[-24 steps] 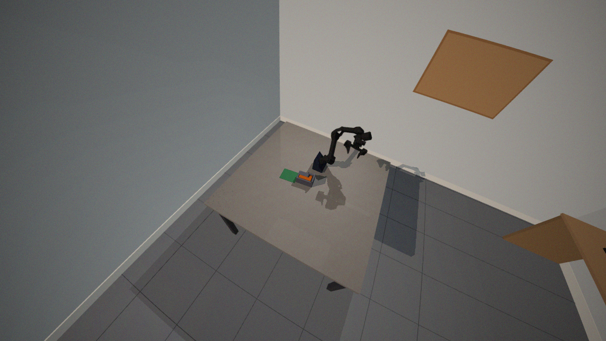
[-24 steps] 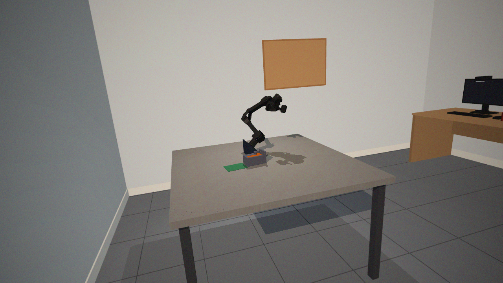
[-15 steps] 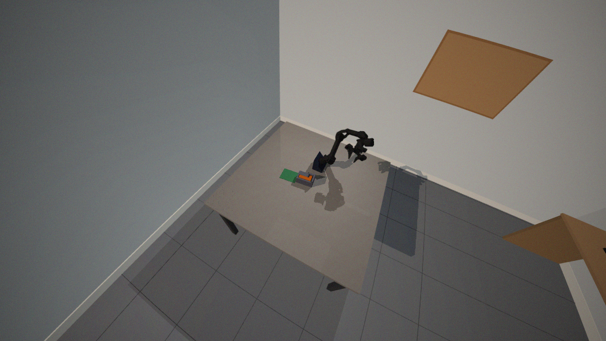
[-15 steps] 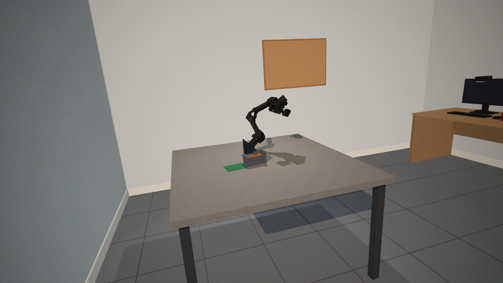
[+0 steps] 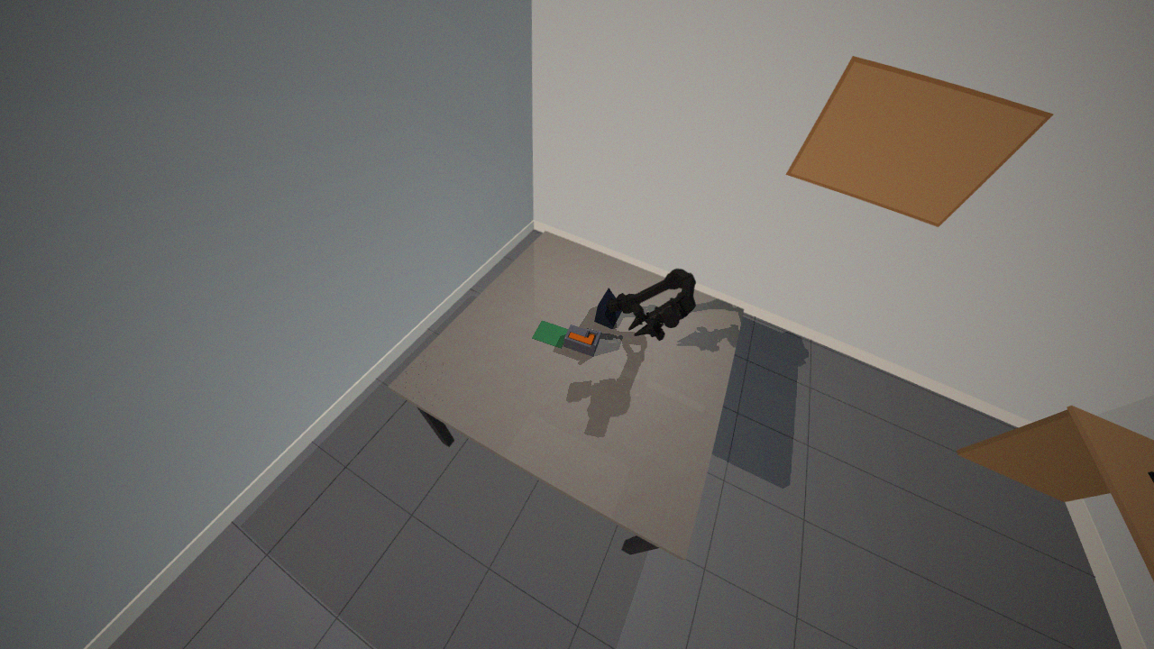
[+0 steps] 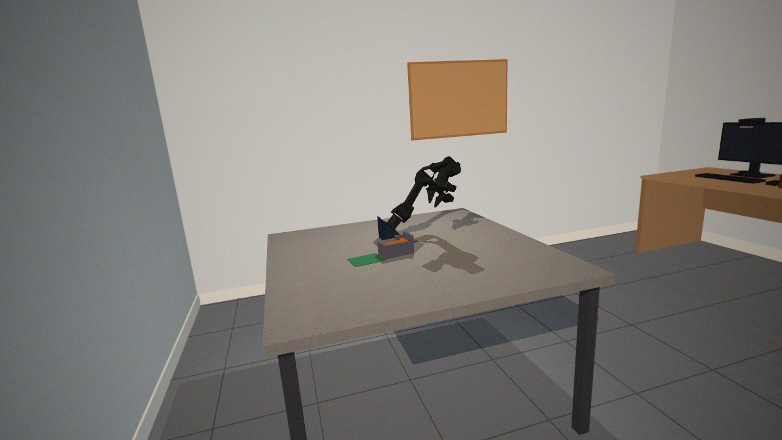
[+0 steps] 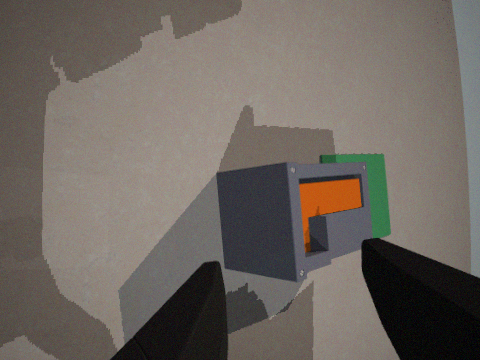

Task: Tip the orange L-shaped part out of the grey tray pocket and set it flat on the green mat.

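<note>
The orange L-shaped part (image 5: 578, 339) (image 6: 393, 242) (image 7: 332, 196) lies level in the pocket of the grey tray (image 5: 577, 350) (image 6: 396, 251) (image 7: 257, 222). In the wrist view its long arm runs toward the green mat, and its short leg lies at the end away from the mat. The green mat (image 5: 548, 332) (image 6: 363, 260) (image 7: 380, 195) lies on the table beside the tray, with nothing on it. My gripper (image 5: 633, 332) (image 6: 432, 204) (image 7: 292, 266) is partly open and empty. It hangs well above the table, off the tray's side away from the mat, touching nothing.
The dark blue arm base (image 5: 607, 309) (image 6: 385, 228) stands on the table (image 5: 499, 323) (image 6: 328, 300) close behind the tray. The tray's walls stand above the table top. The arm's shadows fall on the table. A desk (image 6: 667, 213) with a monitor stands far off to the right.
</note>
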`<move>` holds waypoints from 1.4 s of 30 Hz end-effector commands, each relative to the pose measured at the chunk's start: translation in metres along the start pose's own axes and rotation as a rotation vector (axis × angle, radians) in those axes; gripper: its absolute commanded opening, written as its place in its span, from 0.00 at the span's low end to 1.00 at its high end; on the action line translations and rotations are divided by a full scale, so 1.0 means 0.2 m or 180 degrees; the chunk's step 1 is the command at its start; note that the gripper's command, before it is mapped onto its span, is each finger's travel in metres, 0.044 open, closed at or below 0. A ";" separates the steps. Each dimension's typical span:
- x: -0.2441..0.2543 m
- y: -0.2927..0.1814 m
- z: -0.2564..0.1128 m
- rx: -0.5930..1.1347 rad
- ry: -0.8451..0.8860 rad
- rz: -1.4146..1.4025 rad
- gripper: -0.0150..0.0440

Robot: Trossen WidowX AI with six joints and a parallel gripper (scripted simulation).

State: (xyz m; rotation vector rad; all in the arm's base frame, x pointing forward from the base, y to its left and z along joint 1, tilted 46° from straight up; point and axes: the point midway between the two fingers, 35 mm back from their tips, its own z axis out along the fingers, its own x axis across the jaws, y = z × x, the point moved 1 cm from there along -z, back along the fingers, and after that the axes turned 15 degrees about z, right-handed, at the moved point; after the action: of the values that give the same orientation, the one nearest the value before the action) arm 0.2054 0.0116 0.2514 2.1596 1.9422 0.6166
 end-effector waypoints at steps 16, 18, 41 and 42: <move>-0.51 -0.09 0.70 0.1536 0.1829 0.0533 0.56; -0.51 -0.09 0.70 0.1536 0.1829 0.0533 0.56; -0.28 -0.25 1.01 0.1531 0.1835 0.0532 0.56; -0.27 -0.25 1.01 0.1531 0.1835 0.0533 0.56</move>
State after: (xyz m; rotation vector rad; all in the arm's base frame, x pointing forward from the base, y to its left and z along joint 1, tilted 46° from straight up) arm 0.2387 -0.0087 0.0421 2.6699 2.4167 0.9653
